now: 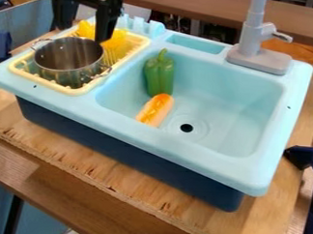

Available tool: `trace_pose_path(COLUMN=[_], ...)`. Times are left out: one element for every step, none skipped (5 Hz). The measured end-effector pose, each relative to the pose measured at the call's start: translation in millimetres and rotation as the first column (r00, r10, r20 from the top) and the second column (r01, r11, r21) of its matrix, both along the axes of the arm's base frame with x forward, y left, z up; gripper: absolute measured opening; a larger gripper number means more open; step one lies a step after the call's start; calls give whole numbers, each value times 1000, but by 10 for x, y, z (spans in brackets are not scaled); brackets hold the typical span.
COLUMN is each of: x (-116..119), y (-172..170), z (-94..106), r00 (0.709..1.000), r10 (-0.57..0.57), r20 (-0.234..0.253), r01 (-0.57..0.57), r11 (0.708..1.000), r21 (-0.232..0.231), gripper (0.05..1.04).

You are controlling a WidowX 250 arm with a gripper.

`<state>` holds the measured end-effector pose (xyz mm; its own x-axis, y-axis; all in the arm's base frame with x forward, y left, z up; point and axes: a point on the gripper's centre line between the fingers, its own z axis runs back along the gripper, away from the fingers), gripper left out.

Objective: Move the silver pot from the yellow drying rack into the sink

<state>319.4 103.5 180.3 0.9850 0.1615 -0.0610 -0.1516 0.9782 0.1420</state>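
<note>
Nearest the camera, wooden boards (134, 193) under the dark blue base (125, 154) of a pale blue toy sink (177, 161). Metal pot (69, 62) at upper left, sitting in a yellow drying rack (74, 91) beside the basin. Above it, black gripper (83, 34) hanging down, spread wide, gripping nothing visible; one fingertip close to the pot's rim (can't tell if touching). Beside the pot in the rack, bright yellow item (115, 42). Down in the basin, green toy pepper (159, 76) with its lower end against or just beside an orange-and-white toy food piece (155, 110). Behind, grey faucet (249, 45).

Handling, judged by eye: thin-walled metal, so probably fairly light for its bulk, stiff, not fragile. Likely slick, with some risk of swivelling or tipping in a one-sided pinch. Best hold at the rim, one finger inside and one outside, deep enough for real contact on the wall. Loop handles at the sides also usable, but small and easy to miss (rack edge very near the lower one).
</note>
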Motion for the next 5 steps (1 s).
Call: trace_pose_path(x=[-4, -1, 40, 46, 79], y=[16, 28, 23, 24, 0], z=[-81, -132, -198, -235, -352], r00=[1000, 1000, 1000, 999, 999], r10=[9, 26, 27, 35, 41], r20=[-6, 7, 13, 16, -11], r01=[-10, -26, -26, -35, -41], r11=[1000, 1000, 999, 999, 999], r21=[-8, -14, -19, -18, -23], gripper=[1000, 1000, 1000, 1000, 1000])
